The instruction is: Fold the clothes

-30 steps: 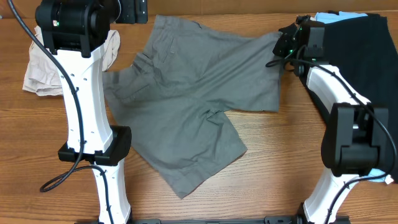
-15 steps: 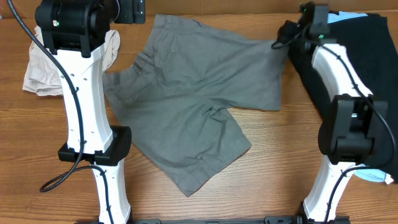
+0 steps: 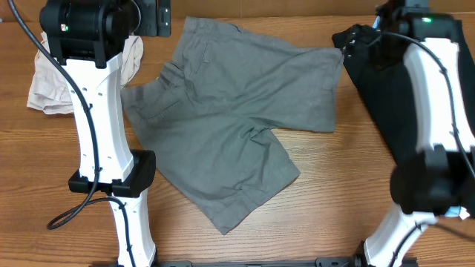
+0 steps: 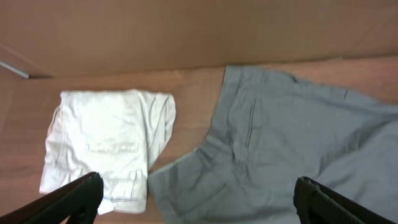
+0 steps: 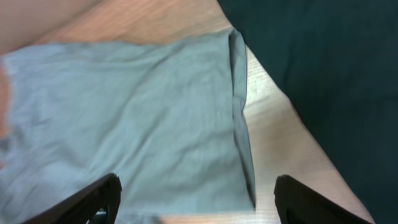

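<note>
The clothes, a pair of mid-grey shorts [image 3: 230, 111], lie spread across the middle of the table, waist toward the left and one leg reaching the front. My right gripper [image 3: 355, 41] hangs open high above and past the back-right leg's hem, holding nothing. The right wrist view shows that hem [image 5: 239, 112] flat on the wood between its spread fingers [image 5: 93, 199]. My left gripper [image 3: 152, 15] hovers open at the back left, above the waist end. In the left wrist view the shorts [image 4: 292, 155] lie below, and nothing sits between the wide-apart fingers [image 4: 74, 199].
Small beige shorts [image 3: 44, 93] lie folded at the back left, beside the left arm. A large black garment [image 3: 378, 104] covers the right side, partly under the right arm. Bare wood [image 3: 334, 193] shows along the front right.
My right gripper has opened, let go of the shorts' right leg and moved up toward the back right. That leg now lies flatter. The left arm has not moved.
</note>
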Robot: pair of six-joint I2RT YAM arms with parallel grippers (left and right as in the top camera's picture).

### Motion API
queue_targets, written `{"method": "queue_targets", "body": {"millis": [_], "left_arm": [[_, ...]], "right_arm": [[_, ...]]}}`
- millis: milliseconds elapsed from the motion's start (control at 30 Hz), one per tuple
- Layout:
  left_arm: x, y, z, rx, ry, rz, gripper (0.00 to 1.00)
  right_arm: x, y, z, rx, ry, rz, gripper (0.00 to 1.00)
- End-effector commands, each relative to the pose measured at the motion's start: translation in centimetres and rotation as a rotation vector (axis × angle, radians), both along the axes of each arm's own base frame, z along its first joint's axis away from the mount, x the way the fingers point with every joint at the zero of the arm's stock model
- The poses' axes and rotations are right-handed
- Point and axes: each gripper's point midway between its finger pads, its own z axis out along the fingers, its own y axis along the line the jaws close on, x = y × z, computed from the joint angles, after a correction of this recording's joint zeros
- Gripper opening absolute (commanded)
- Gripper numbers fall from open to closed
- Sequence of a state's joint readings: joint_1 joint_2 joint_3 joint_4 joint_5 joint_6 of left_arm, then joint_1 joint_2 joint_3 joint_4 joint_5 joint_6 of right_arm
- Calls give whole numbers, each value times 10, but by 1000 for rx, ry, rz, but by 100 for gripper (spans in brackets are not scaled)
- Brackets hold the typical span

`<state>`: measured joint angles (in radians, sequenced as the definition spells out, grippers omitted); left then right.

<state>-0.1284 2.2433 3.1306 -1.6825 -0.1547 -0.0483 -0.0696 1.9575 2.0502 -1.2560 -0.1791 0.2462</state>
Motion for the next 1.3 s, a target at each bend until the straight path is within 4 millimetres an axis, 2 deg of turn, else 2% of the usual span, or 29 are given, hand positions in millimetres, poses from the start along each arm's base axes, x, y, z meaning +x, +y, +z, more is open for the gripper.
{"method": "queue_targets", "body": {"millis": [0,100,200,333,500,567,667,800,967,1100,1267], "left_arm": [[0,4,-3,18,12,-3,100],[0,4,-3,14,12,-5,100],[0,-3,-4,-17,16,-31,100],[0,-5,-4,-27,17,-40,100],[0,-4,-4,-26,17,-37,100],[0,-3,-4,-24,17,-34,100],[0,-2,-4,-20,17,-32,100],[1,-3,-5,-21,18,-32,100],[1,-2,-7,-20,25,-31,100],[2,-2,-11,-18,41,-31,100],[3,-3,-24,-11,86,-33,100]], "right_arm": [[-37,11,85,12,-158,42,83],[-69,21,97,21,-129,64,85],[-96,35,99,20,-76,110,86],[-131,57,94,0,3,178,86],[-162,67,77,-55,60,173,87],[-171,70,61,-53,80,167,89],[-183,84,23,-7,103,218,92],[-190,117,-44,80,129,358,91],[-200,141,-122,96,190,432,89],[-205,144,-160,89,245,444,86],[-206,144,-186,85,286,442,80]]}}
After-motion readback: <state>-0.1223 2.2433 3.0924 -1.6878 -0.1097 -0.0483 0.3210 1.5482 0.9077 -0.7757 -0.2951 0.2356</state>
